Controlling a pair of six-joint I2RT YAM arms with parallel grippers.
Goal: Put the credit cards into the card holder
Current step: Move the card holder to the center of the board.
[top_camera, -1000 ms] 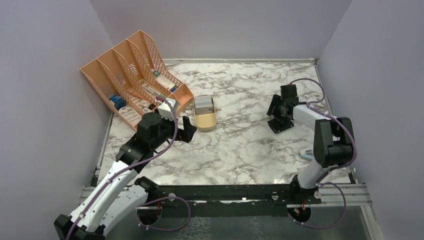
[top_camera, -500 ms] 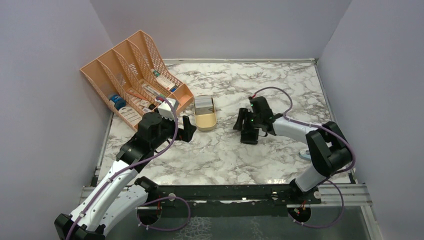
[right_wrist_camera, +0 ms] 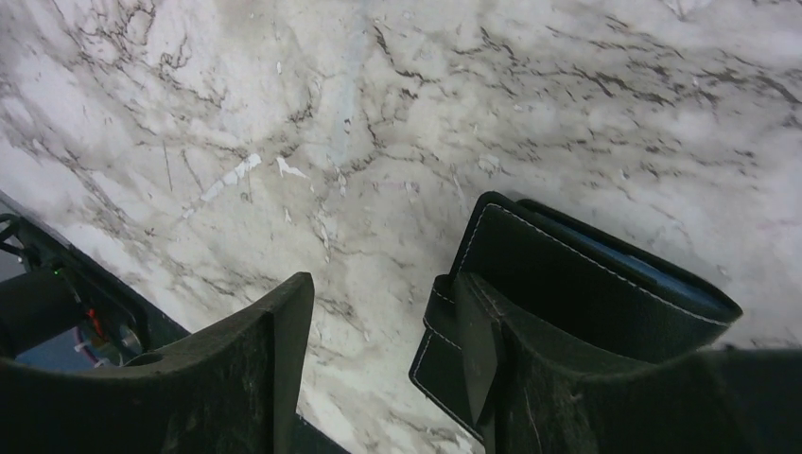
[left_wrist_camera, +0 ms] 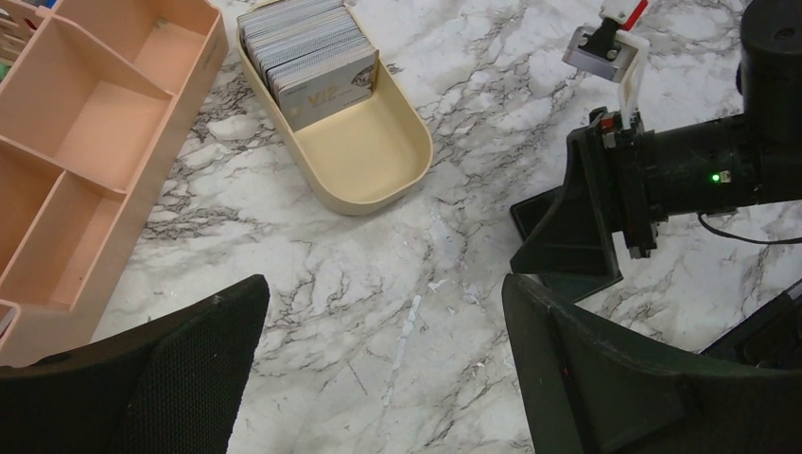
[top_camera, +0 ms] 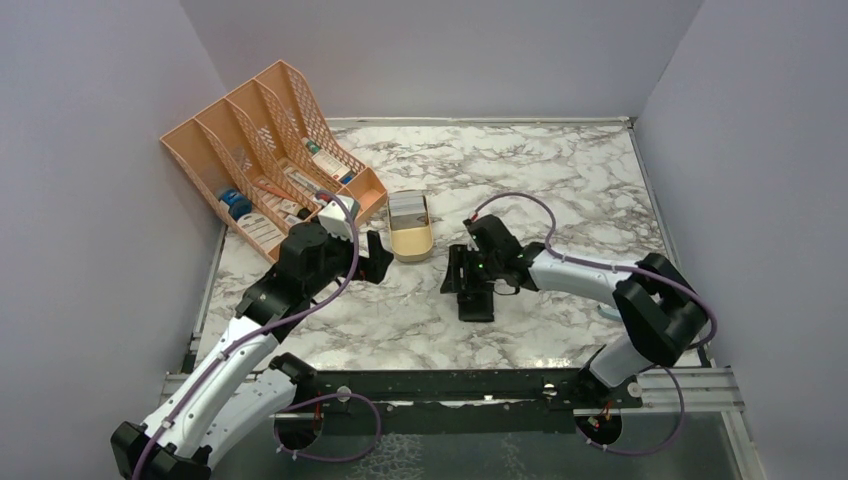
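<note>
We see the tan oval tin on the marble table, just beside the peach file organiser. At the tin's far end a tight stack of credit cards stands on edge, pale ones behind a silver-grey card that faces the near end. The organiser's slots hold labelled bottles and tubes.

The card holder lies on the marble near the table's middle, right of the tin and apart from it. It is folded almost flat, with a sliver of blue-grey lining showing between its black leaves. From above, its long axis seems to run roughly near to far, though the arm hides much of it.

The right gripper is over it, jaws half apart with marble between them. The holder touches only one finger. The left gripper hangs spread wide above the marble near the tin, holding nothing.
</note>
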